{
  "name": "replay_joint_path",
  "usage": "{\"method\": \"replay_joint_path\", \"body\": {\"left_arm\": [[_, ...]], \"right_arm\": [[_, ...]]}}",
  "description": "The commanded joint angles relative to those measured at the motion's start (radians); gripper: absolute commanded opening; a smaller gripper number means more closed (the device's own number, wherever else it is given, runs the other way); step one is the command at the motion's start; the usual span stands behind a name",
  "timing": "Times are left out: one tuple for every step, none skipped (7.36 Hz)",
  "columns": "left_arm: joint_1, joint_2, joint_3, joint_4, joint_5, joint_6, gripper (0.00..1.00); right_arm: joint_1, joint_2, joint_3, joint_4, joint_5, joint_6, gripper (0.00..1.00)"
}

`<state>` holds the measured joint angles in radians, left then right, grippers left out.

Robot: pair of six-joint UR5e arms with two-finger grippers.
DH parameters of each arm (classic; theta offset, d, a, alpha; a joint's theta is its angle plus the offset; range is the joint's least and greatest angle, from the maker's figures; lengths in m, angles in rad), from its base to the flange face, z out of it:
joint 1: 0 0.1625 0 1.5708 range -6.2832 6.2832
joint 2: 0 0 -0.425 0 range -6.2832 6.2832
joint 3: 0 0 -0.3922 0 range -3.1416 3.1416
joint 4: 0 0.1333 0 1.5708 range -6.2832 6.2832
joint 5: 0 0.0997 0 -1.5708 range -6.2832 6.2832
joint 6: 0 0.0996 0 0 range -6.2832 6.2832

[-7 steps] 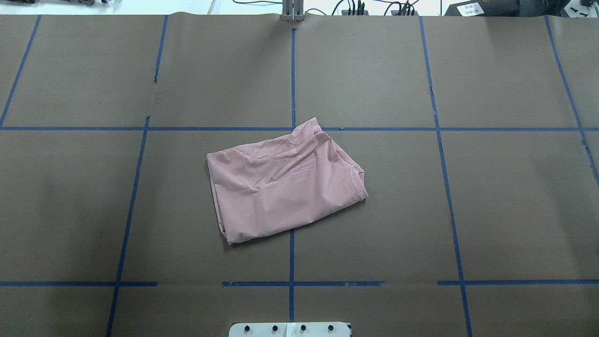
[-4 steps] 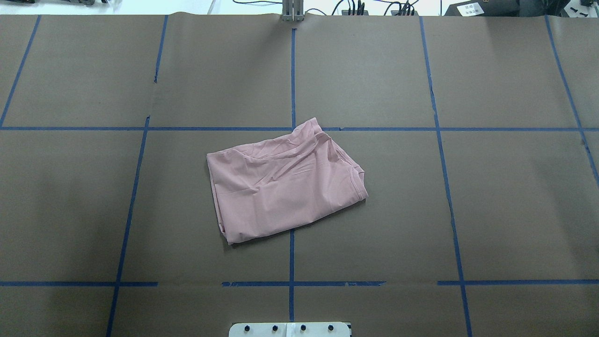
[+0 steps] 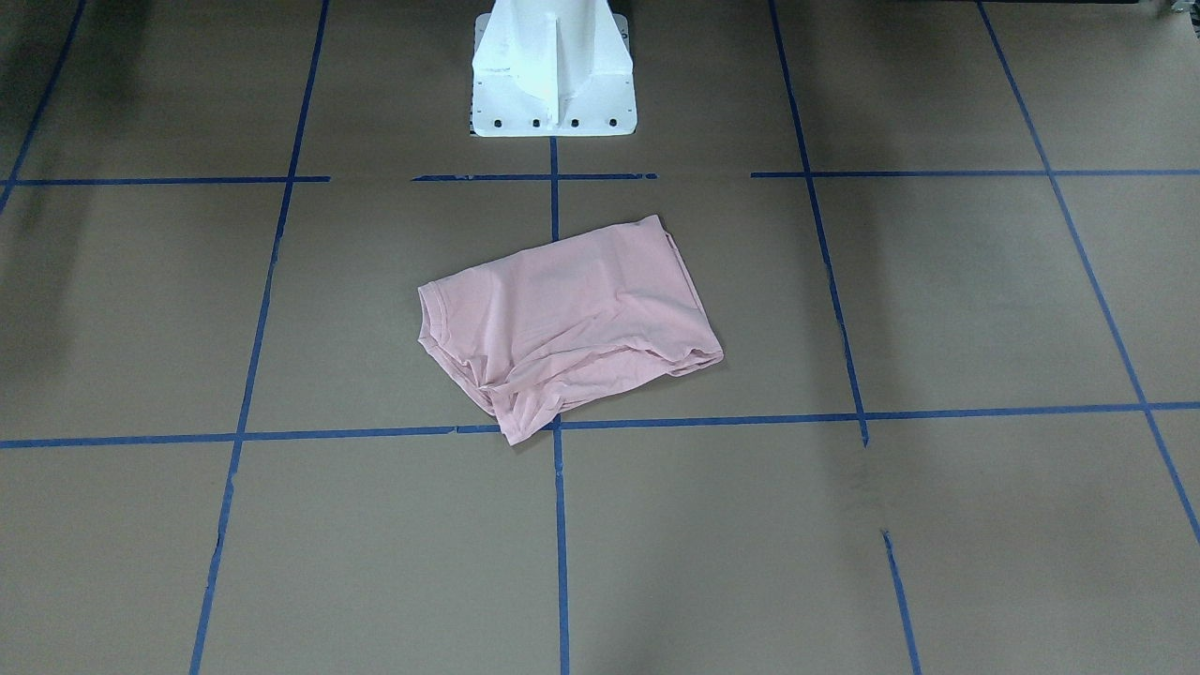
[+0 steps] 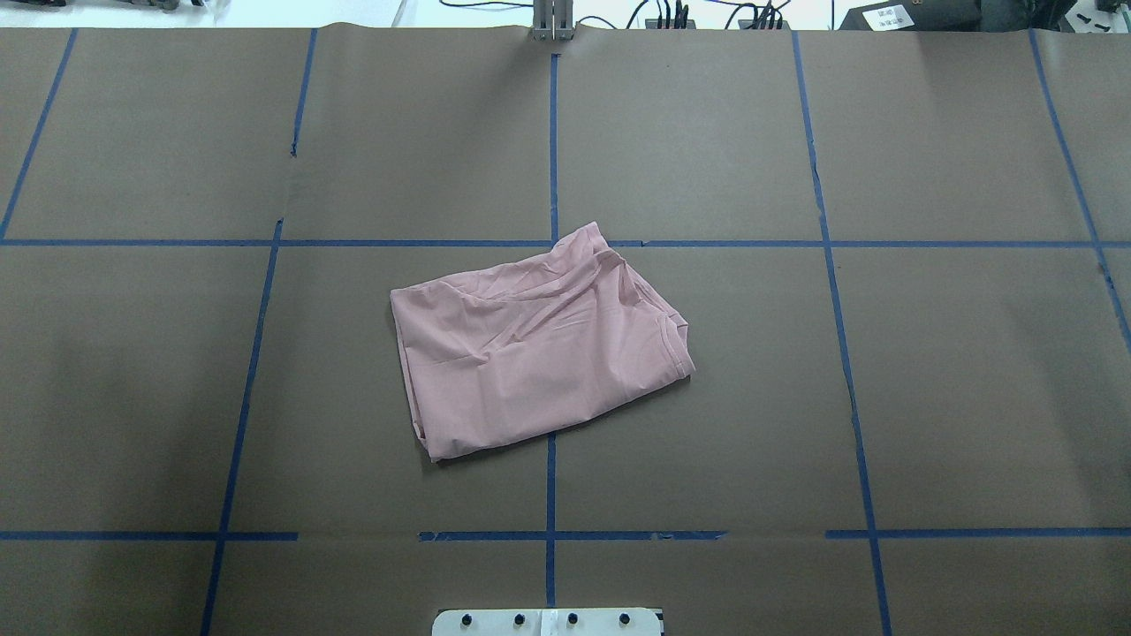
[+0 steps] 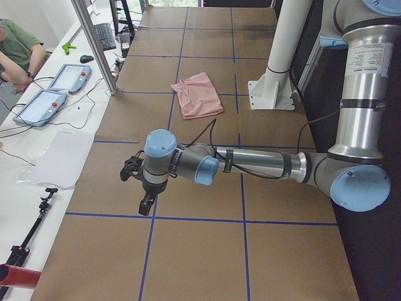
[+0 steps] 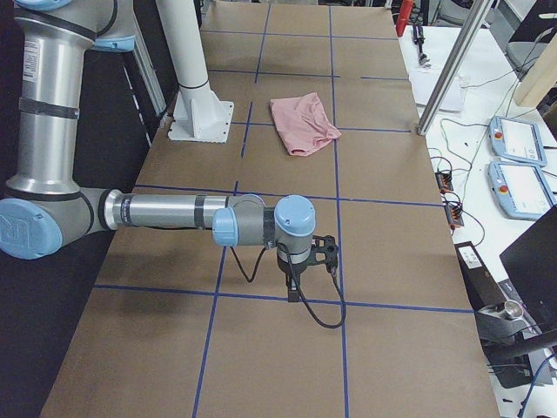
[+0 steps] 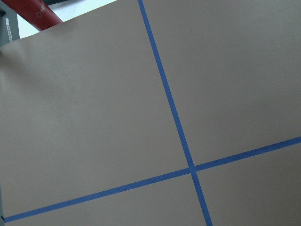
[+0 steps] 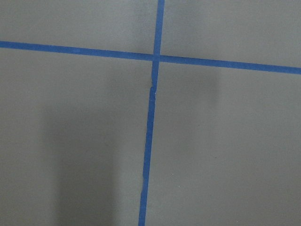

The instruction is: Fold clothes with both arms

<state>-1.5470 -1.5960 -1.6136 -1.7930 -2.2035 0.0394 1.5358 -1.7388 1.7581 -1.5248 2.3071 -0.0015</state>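
Observation:
The pale pink T-shirt (image 4: pixel 539 344) lies folded into a rough, wrinkled rectangle at the table's middle, plain side up, collar at its right end; it also shows in the front view (image 3: pixel 572 319). Neither arm is near it. My left gripper (image 5: pixel 145 204) hangs over the brown paper far off at the table's left end, the shirt (image 5: pixel 197 94) well beyond it. My right gripper (image 6: pixel 293 292) hangs likewise at the right end, far from the shirt (image 6: pixel 303 122). Both show only in the side views, and both are open. The wrist views show paper and tape, the left one also a red cylinder and the white surface past the paper's edge.
Brown paper with a blue tape grid (image 4: pixel 552 150) covers the table. The white pedestal base (image 3: pixel 553 70) stands at the robot's edge. Tablets (image 5: pixel 39 106), cables and a seated person (image 5: pixel 15 50) are beside the table's far side. A metal post (image 5: pixel 94 44) rises at that edge.

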Motion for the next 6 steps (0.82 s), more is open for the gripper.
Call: {"method": "replay_joint_path", "body": {"left_arm": [[-0.004, 0.007, -0.026, 0.223, -0.126, 0.008, 1.0], [-0.002, 0.007, -0.049, 0.23, -0.136, 0.005, 1.0], [-0.001, 0.007, -0.049, 0.224, -0.137, 0.008, 1.0], [-0.001, 0.007, -0.046, 0.222, -0.139, 0.011, 1.0], [-0.001, 0.007, -0.042, 0.222, -0.139, 0.011, 1.0], [-0.001, 0.007, -0.042, 0.222, -0.139, 0.013, 1.0]], "right_arm": [[0.0, -0.001, -0.005, 0.0, 0.0, 0.0, 1.0], [0.0, -0.001, -0.005, 0.0, 0.002, 0.0, 1.0], [0.0, -0.001, 0.0, 0.0, 0.003, 0.0, 1.0], [0.0, -0.001, 0.001, 0.0, 0.003, 0.002, 1.0], [0.0, -0.001, 0.003, 0.0, 0.003, 0.002, 1.0], [0.0, 0.002, 0.0, 0.0, 0.003, 0.002, 1.0]]}}
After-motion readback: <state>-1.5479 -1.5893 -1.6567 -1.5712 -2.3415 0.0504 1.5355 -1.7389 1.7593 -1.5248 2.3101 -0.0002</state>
